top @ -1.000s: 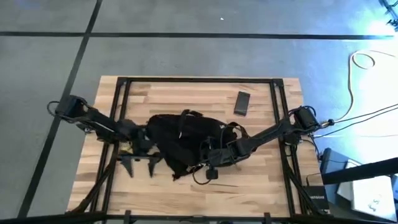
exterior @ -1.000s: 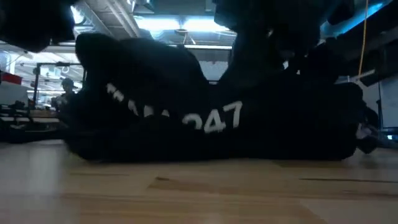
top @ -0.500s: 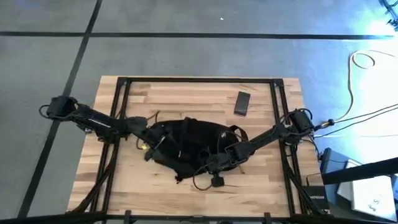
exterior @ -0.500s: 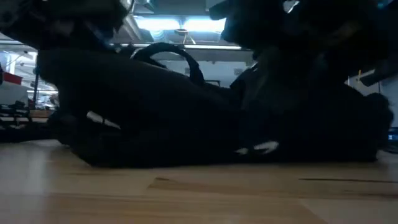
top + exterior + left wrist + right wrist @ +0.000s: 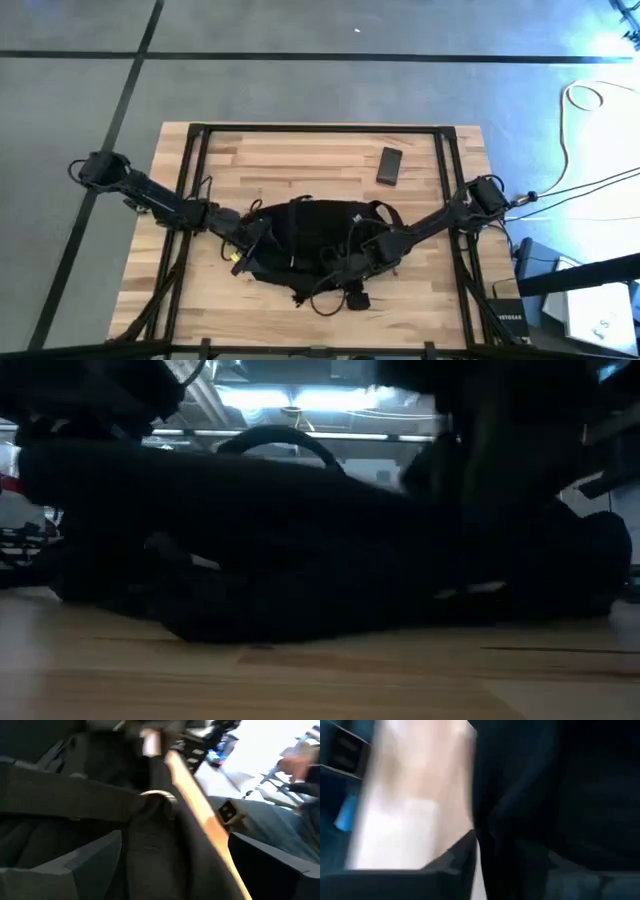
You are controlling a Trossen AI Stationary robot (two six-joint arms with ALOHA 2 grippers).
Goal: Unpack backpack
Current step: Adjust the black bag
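Wooden worktop [image 5: 300, 150], seen from above. Black backpack [image 5: 310, 235] lay flat near the middle, a little toward 6 o'clock. Left tool [image 5: 243, 245] pressed at the bag's 9 o'clock edge; grip state could not be told. Right tool [image 5: 352, 268] sat at the bag's 5 o'clock edge; grip also could not be told. Small dark flat object [image 5: 389, 166] rested apart at 1 o'clock.

Two slim dark jointed arms [image 5: 150, 195] trail thin black cables.
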